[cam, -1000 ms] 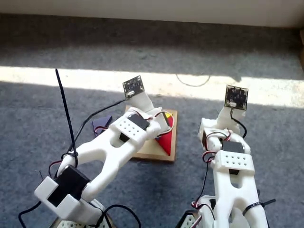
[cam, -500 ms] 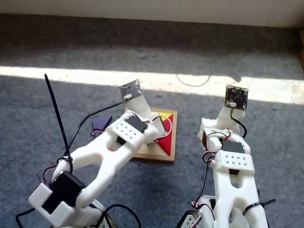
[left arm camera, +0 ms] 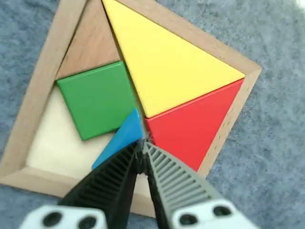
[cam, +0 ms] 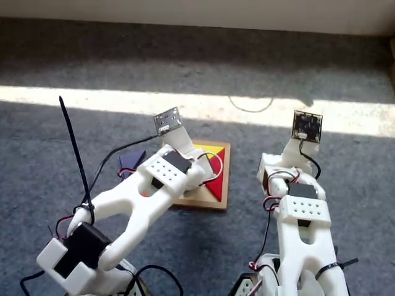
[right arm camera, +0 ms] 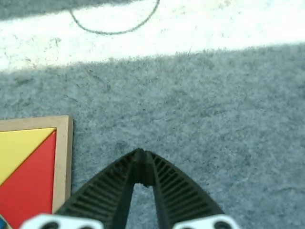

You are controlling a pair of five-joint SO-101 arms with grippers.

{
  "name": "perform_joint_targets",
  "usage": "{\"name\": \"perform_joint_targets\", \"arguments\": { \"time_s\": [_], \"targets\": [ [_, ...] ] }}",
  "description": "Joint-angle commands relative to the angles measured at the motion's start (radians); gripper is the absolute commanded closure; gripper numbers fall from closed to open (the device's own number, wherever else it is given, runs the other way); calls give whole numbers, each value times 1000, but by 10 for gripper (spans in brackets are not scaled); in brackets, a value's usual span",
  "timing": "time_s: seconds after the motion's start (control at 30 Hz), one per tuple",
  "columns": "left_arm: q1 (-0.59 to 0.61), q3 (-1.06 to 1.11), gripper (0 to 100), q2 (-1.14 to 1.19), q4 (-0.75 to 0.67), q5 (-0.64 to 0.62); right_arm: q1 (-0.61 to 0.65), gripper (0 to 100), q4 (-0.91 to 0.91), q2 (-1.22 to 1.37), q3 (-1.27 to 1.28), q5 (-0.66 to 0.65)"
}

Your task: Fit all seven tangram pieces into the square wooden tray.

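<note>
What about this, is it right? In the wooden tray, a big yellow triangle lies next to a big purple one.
No. In the wooden tray, the big yellow triangle lies next to a big red triangle, not purple. The left wrist view shows it.

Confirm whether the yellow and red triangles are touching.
Touching: left wrist view shows the yellow triangle and red triangle lying edge to edge, no gap.

grey carpet (cam: 345, 166), sunlit band (cam: 92, 102), pale wall (cam: 197, 12)

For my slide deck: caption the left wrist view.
Shut left gripper over the wooden tray, tips at the blue triangle beside green square, yellow triangle and red triangle.
</note>
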State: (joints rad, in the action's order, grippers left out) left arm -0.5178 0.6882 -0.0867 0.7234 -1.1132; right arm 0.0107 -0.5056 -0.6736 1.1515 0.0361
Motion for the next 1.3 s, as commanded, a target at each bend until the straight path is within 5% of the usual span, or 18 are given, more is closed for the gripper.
{"name": "perform_joint_targets", "arguments": {
  "time_s": [0.0, 0.3, 0.57, 1.0, 1.27],
  "targets": [
    [-5, -44, 993, -77, 6, -12, -8, 994, 22, -35, -15, 6],
    [-2, -42, 993, -88, -114, -14, -8, 994, 22, -35, -15, 6],
    [130, 77, 993, -87, -316, -11, -8, 994, 22, -35, -15, 6],
    [28, 73, 993, -88, -318, -8, -8, 994, 22, -35, -15, 6],
    [65, 142, 993, -87, -304, -8, -8, 994, 22, -35, -13, 6]
  ]
}}
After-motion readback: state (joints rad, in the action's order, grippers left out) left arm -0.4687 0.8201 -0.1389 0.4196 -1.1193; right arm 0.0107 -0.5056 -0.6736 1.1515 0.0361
